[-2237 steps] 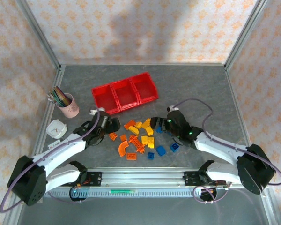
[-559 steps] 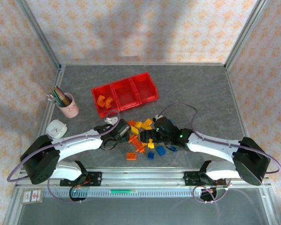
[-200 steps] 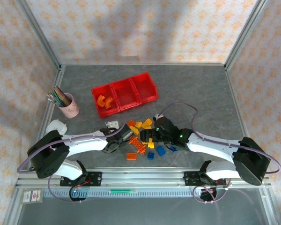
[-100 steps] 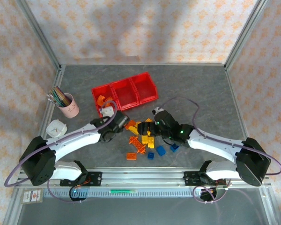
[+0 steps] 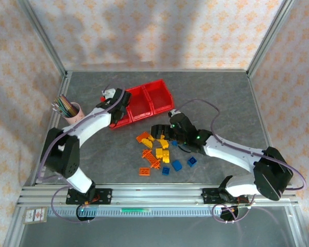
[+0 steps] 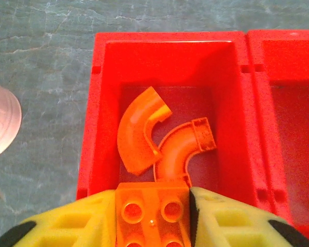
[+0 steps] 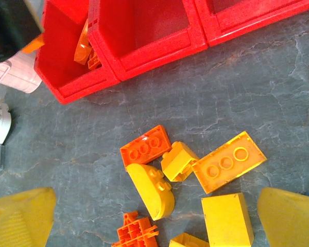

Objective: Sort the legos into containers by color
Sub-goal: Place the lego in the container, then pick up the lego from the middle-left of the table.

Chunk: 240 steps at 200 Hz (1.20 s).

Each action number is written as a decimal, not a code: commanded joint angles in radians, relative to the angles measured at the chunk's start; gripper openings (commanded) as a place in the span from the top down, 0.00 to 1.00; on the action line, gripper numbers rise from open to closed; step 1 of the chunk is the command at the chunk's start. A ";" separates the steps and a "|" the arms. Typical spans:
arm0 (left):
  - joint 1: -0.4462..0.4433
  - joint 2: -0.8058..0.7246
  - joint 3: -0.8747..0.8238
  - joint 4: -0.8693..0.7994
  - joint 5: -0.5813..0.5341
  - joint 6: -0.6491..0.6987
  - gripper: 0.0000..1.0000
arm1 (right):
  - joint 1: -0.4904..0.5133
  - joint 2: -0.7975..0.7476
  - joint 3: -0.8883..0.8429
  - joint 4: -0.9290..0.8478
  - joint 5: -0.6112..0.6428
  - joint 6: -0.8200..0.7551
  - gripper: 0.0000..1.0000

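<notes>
Tabletop (image 5: 216,98), with the row of three red containers (image 5: 158,98) left of centre. I had the left end effector (image 6: 152,216) poised above the leftmost container, clenched on an orange brick (image 6: 152,208) — the drop-off step for orange, by my reading. The right end effector (image 7: 154,216) hung with jaws spread wide over the loose legos (image 5: 157,152). Two orange arches (image 6: 141,134) lay in that container. The next move, I judged, was a release — squarely inside its walls.

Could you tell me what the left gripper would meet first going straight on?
Likely the two orange arches in the end red bin, just ahead of the orange brick the left gripper holds; depth unclear.
</notes>
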 commanded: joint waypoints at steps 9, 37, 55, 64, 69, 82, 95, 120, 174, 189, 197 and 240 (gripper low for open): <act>0.032 0.073 0.089 0.015 -0.008 0.083 0.53 | -0.005 0.002 0.053 -0.025 0.041 -0.036 0.00; 0.035 0.077 0.096 0.020 0.017 0.101 0.48 | -0.005 -0.017 0.050 -0.033 0.045 -0.043 0.00; 0.034 0.071 0.108 -0.024 0.038 0.096 0.47 | -0.006 -0.025 0.055 -0.049 0.044 -0.051 0.00; 0.031 0.051 0.096 -0.030 0.072 0.093 0.47 | -0.006 -0.032 0.054 -0.058 0.042 -0.054 0.00; 0.028 0.036 0.082 -0.026 0.089 0.089 0.46 | -0.005 -0.036 0.051 -0.061 0.041 -0.057 0.00; 0.015 -0.011 0.040 -0.019 0.130 0.076 0.45 | -0.005 -0.049 0.037 -0.066 0.040 -0.057 0.00; -0.014 -0.057 -0.004 -0.021 0.149 0.064 0.44 | -0.005 -0.052 0.027 -0.084 0.042 -0.055 0.00; -0.109 -0.138 -0.082 -0.049 0.151 0.028 0.42 | -0.007 -0.068 -0.003 -0.113 0.027 -0.043 0.00; -0.336 -0.291 -0.250 -0.111 0.142 -0.212 0.38 | -0.017 -0.116 -0.100 -0.139 0.002 0.004 0.00; -0.412 -0.320 -0.289 -0.106 0.158 -0.303 0.36 | -0.022 -0.122 -0.123 -0.140 -0.005 0.006 0.00; -0.453 -0.328 -0.299 -0.108 0.163 -0.348 0.35 | -0.025 -0.122 -0.131 -0.140 -0.013 0.003 0.00; -0.663 -0.303 -0.253 -0.200 0.084 -0.575 0.31 | -0.026 -0.167 -0.178 -0.108 -0.058 -0.012 0.00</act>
